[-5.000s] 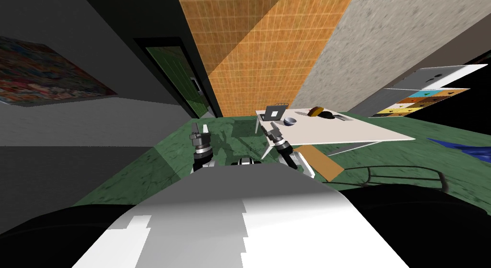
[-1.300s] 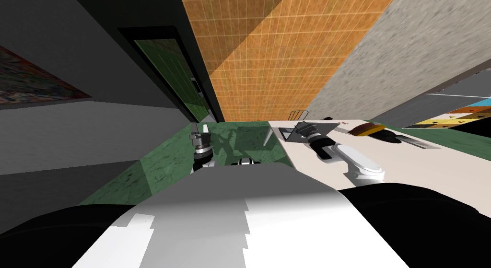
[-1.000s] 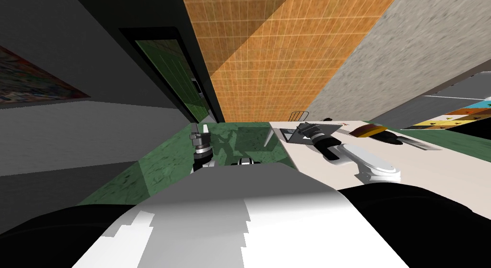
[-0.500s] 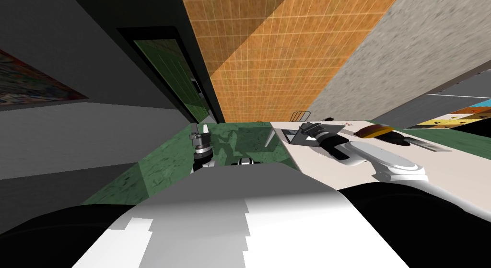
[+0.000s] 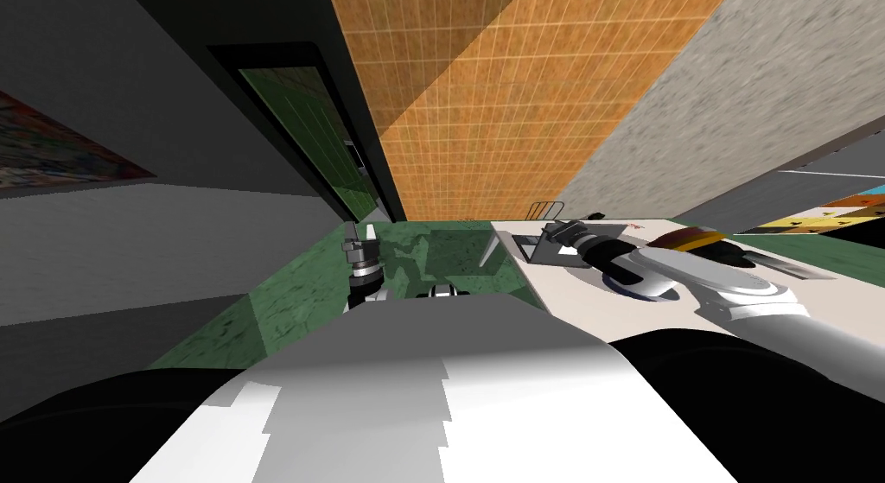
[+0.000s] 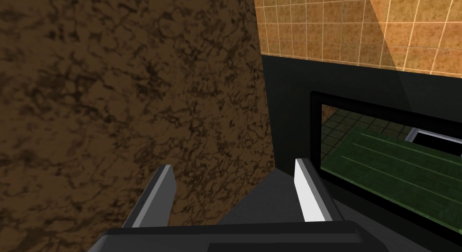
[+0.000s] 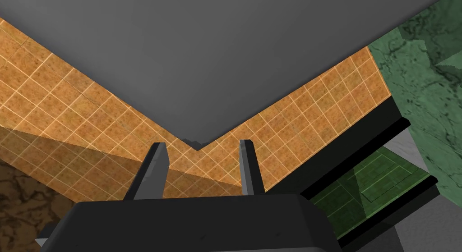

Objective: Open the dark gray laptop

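- Laptop (image 7: 225, 60): the dark grey lid lies just beyond the right gripper (image 7: 201, 144), with one lid corner between its fingers (image 7: 155, 168). The fingers stand apart and clamp nothing.
- Procedure: seat the fingers on the lid's free edge, then lift along the hinge arc. A straight pull would likely drag the base.
- Location: the laptop rests near the end of the white table (image 5: 566, 292).
- Left gripper (image 5: 359, 236): idle above the green floor (image 5: 285, 288), fingers apart.
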